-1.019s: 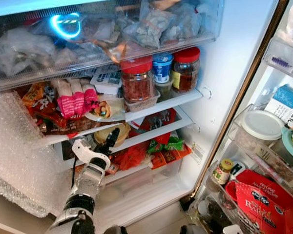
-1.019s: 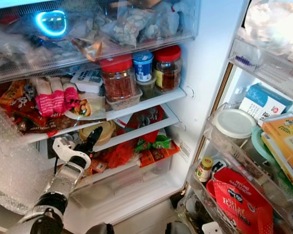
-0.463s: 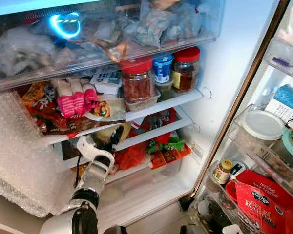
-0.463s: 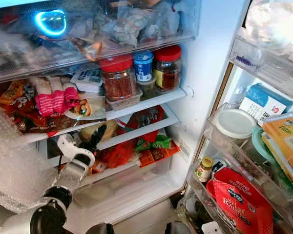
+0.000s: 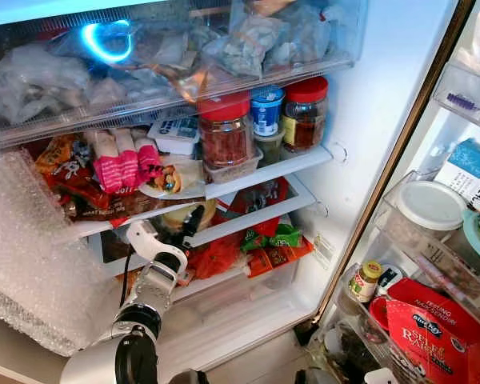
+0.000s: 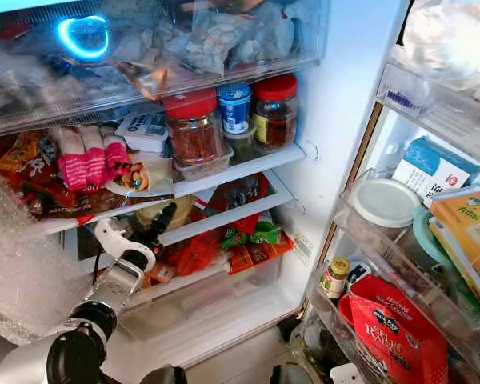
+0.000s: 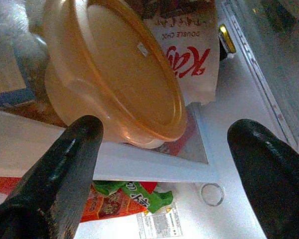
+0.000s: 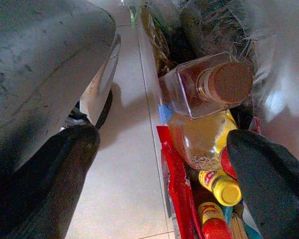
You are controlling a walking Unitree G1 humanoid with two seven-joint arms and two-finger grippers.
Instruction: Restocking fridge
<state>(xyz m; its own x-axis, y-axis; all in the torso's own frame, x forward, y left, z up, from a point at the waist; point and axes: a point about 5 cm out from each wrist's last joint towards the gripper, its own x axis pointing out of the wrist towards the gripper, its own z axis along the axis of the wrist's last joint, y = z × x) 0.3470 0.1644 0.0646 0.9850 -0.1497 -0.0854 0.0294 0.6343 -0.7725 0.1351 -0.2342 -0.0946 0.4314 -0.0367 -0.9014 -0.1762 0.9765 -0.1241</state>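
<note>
A tan tub with an orange-tan lid (image 5: pixel 178 214) lies tilted on the fridge's lower glass shelf (image 5: pixel 248 220), in front of a white and red packet (image 7: pixel 189 55). My left gripper (image 5: pixel 182 226) reaches in at that shelf's front edge. In the left wrist view its black fingers (image 7: pixel 65 164) stand wide open either side of the tub (image 7: pixel 119 84), a little short of it. My right gripper (image 8: pixel 164 139) hangs low and open over a tiled floor, nothing between its fingers.
Red-lidded jars (image 5: pixel 224 132) and a blue-lidded cup (image 5: pixel 266 110) stand on the shelf above. Snack packets (image 5: pixel 260 248) fill the drawer below. Bubble wrap (image 5: pixel 28 256) hangs at the left. Door racks at right hold a red bag (image 5: pixel 432 336). Bottles (image 8: pixel 209 89) lie beside my right gripper.
My left arm has stretched further in and its gripper has moved slightly toward the tub. The rest of the fridge looks the same.
</note>
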